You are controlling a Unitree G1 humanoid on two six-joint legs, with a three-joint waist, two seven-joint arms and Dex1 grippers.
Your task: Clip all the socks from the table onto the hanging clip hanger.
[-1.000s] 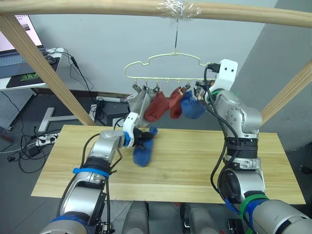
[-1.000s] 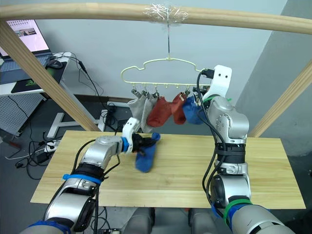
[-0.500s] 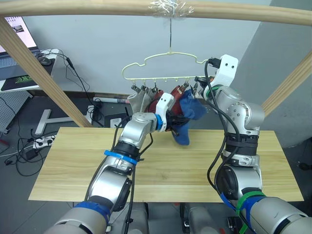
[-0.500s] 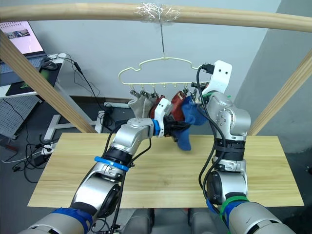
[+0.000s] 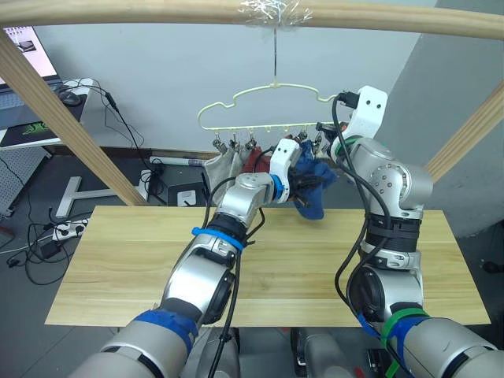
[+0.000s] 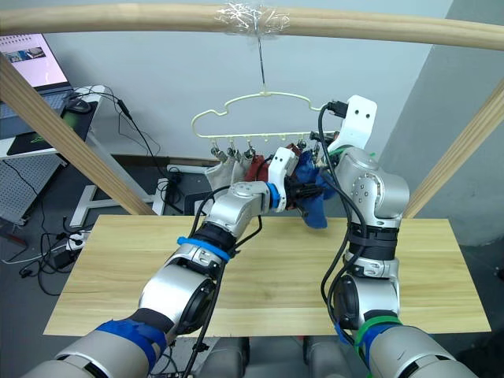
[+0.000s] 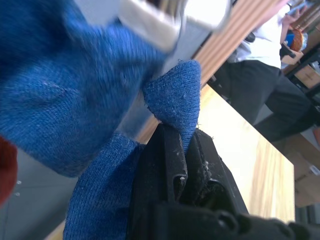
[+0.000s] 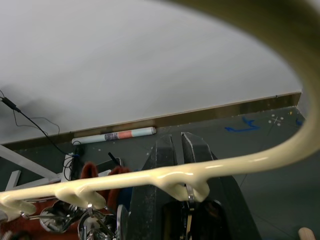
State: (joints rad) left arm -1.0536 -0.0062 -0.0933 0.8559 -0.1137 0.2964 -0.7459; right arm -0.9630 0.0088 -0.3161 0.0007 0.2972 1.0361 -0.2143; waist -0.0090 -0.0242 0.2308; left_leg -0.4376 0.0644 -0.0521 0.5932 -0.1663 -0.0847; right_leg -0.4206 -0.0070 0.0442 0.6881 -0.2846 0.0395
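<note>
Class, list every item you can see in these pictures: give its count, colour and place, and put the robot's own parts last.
clip hanger: one, pale yellow, hooked to the wooden beam above the table.
grey socks: two, light grey, clipped at the hanger's left end.
rust-red socks: rust-red, clipped mid-hanger; count unclear, partly hidden.
hung blue sock: one, clipped near the hanger's right end.
held blue sock: one, raised just below the clips.
table: one, light wood.
wooden beam: one, overhead, with slanted posts.
laptop: one, on a desk far left.
person: one, white top, dark trousers, beyond the table.
left gripper: black, shut on held blue sock.
right gripper: black, closed, at the hanger's right end.
</note>
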